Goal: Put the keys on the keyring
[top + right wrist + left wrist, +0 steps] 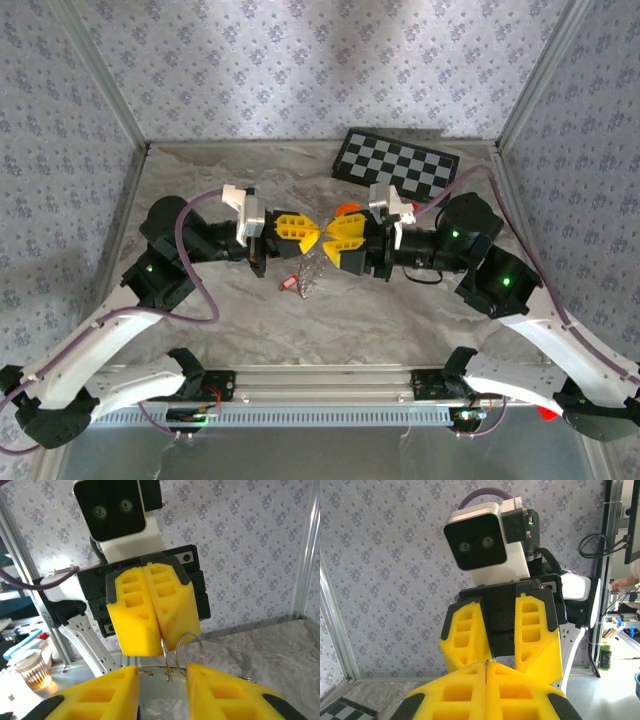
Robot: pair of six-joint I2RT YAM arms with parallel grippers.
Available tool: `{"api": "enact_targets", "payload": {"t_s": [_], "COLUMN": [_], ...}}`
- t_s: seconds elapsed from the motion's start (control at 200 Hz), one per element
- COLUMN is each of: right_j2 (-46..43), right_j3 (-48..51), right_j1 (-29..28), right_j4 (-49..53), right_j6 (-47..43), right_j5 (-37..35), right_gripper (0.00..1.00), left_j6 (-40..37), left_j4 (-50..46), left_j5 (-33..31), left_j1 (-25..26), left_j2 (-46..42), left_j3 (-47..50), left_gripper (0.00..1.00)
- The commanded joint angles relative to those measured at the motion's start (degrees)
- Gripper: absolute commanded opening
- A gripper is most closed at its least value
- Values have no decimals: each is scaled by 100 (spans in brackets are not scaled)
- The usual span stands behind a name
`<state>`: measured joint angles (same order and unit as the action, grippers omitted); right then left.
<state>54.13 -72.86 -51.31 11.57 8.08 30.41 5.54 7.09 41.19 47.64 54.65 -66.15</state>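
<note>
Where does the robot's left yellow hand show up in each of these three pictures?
Top external: the left hand is at centre, pointing at the right hand.
Left wrist: the left hand is at the bottom edge, shut, seen from behind.
Right wrist: the left hand is at centre, pointing toward the camera.
Shared landmark: the patterned wallpaper.

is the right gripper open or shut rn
Open: on the right gripper the yellow fingers stand apart, a clear gap between them.

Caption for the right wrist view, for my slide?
Left gripper pinches the thin wire keyring at its tips, facing the open right gripper.
</note>
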Motion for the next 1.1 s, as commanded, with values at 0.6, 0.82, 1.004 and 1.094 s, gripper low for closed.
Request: {"api": "enact_targets", "payload": {"t_s": [0.6, 0.82, 1.004, 1.094], "right_j2": [-82, -77, -3, 11], "right_j3": [255, 220, 272, 268], "right_j1": [-46, -81, -90, -90], "right_j4": [-839, -727, -826, -843], "right_j6": [484, 438, 483, 480], "right_j5": [52, 31, 98, 100], "right_gripper": [17, 16, 23, 18], "left_j6": [156, 160, 158, 134], "left_j4": [543, 441, 395, 350], "left_j5": [278, 284, 270, 245], "left_j1": [-4, -4, -7, -9], "left_j2": [-194, -208, -218, -209], "left_j3": [34, 57, 47, 39], "left_gripper": [0, 0, 0, 0]}}
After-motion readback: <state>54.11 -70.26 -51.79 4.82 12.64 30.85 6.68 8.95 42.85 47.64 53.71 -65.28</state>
